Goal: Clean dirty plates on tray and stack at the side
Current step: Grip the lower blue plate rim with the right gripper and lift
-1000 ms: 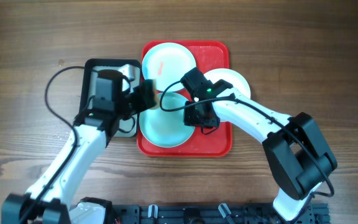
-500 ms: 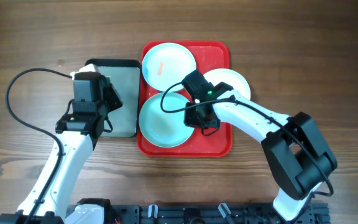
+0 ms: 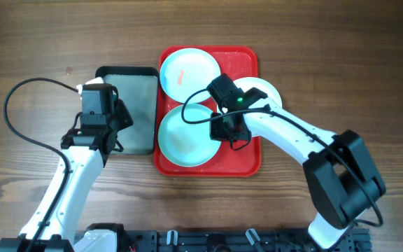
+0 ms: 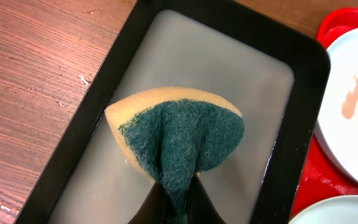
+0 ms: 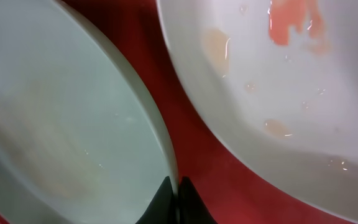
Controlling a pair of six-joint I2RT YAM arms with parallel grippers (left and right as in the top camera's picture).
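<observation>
The red tray holds a light blue plate with a reddish smear at the back and a second light blue plate at the front. A white plate overlaps the tray's right edge. My right gripper is shut on the right rim of the front plate; beside it lies a paler plate with orange-red smears. My left gripper is shut on a yellow and green sponge above the dark grey tray.
The dark grey tray lies against the red tray's left side, and its pale floor looks wet. Brown wooden table surrounds both trays. The left arm's black cable loops out to the left.
My left gripper has drawn back left from the front plate to over the grey tray, sponge still in it. The right gripper has shut on the front plate's rim.
</observation>
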